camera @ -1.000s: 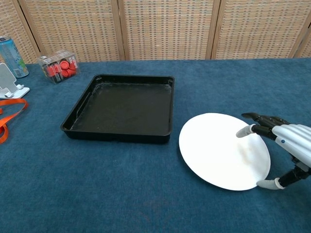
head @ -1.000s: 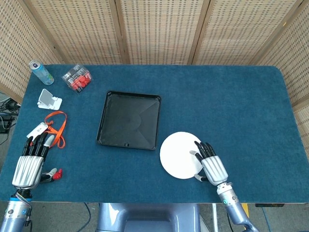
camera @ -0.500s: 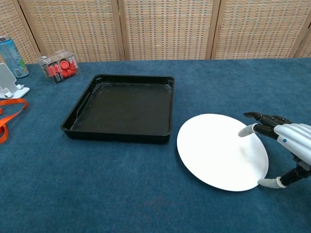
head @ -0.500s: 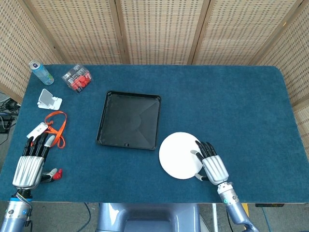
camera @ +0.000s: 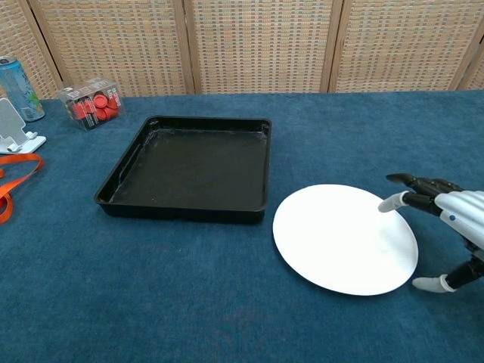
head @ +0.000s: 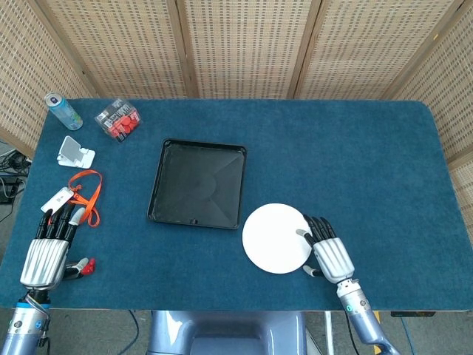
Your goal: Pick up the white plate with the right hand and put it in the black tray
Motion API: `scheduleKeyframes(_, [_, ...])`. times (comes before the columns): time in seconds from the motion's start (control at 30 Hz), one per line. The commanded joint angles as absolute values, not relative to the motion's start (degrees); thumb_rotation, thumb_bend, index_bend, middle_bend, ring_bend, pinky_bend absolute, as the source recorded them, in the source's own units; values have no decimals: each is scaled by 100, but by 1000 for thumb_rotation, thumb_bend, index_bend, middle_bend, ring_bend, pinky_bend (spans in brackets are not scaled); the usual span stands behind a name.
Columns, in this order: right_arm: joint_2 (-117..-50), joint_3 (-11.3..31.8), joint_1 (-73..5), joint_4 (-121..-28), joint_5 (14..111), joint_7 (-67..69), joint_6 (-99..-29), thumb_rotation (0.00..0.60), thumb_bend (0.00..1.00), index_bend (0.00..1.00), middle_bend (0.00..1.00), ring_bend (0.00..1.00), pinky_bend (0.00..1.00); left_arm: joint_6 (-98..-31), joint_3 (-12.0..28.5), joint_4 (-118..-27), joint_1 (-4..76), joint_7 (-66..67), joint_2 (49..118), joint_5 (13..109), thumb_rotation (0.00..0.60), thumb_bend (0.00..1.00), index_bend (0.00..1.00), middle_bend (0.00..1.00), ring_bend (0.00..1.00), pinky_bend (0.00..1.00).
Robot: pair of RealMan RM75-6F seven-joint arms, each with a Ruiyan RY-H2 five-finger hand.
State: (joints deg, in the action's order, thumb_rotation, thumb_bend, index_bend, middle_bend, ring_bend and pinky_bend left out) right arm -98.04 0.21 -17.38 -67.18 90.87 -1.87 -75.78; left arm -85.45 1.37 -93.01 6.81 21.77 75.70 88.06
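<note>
The white plate (head: pixel 275 238) (camera: pixel 342 238) lies almost flat on the blue cloth, just right of the black tray's near right corner. The black tray (head: pixel 157 185) (camera: pixel 181 212) is empty. My right hand (head: pixel 329 254) (camera: pixel 451 227) is at the plate's right rim with its fingers spread. One fingertip (camera: pixel 389 203) touches the rim from above, and the thumb sits low beside the near edge. It does not grip the plate. My left hand (head: pixel 46 251) is held raised at the table's near left corner, fingers straight, holding nothing; the chest view does not show it.
At the far left stand a drinks can (head: pixel 63 111) (camera: pixel 17 78), a clear box of red caps (head: pixel 118 120) (camera: pixel 91 102) and a white stand (head: pixel 75 153). An orange lanyard (head: pixel 85 194) and a small red-tipped item (head: pixel 81 268) lie by my left hand.
The plate has slid a little left and settled flatter on the cloth. My right hand has drawn back to the right, so its fingers now reach only the rim. The left hand is unchanged.
</note>
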Motion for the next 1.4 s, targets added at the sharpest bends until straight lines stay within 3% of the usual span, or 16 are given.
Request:
scheduleKeyframes(0.03, [-9810,15,-1743,-6727,9091,-187,-7570,600,248,250,0,0,0,-8549,133,-9304,681,2188,7572,8815,600,0,0,0,0,0])
scheduleKeyframes(0.63, [-9994,10,-1813,-6765,9084,-197,-7469,600,265,251,0,0,0,-8544,136,-9312,681,2155,7550,8801,600,0,0,0,0,0])
scheduleKeyframes(0.73, [-10024,17,-1816,-6733,9061,-195,-7451,600,302,251,0,0,0,-8546,138,-9318,680,2156,7549,8796,600,0,0,0,0,0])
scheduleKeyframes(0.97, [-10123,20,-1808,-6580,9086,-120,-7521,600,492,264,0,0,0,-8548,130,-9320,680,2161,7552,8810,600,0,0,0,0,0])
scheduleKeyframes(1.4, [-10191,81,-1837,-6498,9091,14,-7596,600,509,269,0,0,0,-8535,124,-9324,686,2169,7556,8812,600,0,0,0,0,0])
